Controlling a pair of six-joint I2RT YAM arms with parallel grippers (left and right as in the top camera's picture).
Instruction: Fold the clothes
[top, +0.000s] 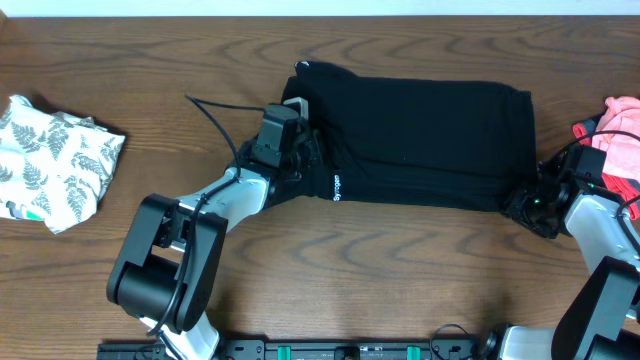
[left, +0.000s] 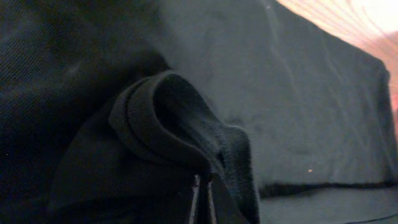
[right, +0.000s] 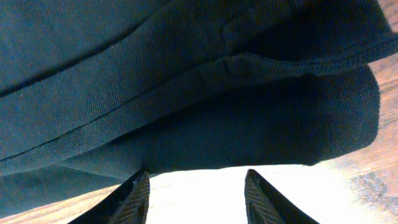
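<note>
The black garment (top: 420, 140) lies flat across the middle of the table, with a small white logo (top: 337, 186) near its left end. My left gripper (top: 300, 150) sits on that left end. In the left wrist view its jaws stand shut (left: 203, 193) on a raised fold of the garment's black hem (left: 180, 118). My right gripper (top: 525, 205) is at the garment's lower right corner. It stands open (right: 198, 177) with bare table between its fingers (right: 134, 199), and the garment's edge (right: 249, 124) lies just past the tips.
A crumpled white fern-print piece (top: 55, 160) lies at the far left. A pink piece (top: 622, 110) is bunched at the far right edge beside the right arm. Brown wooden table (top: 400, 260) shows in front of the garment.
</note>
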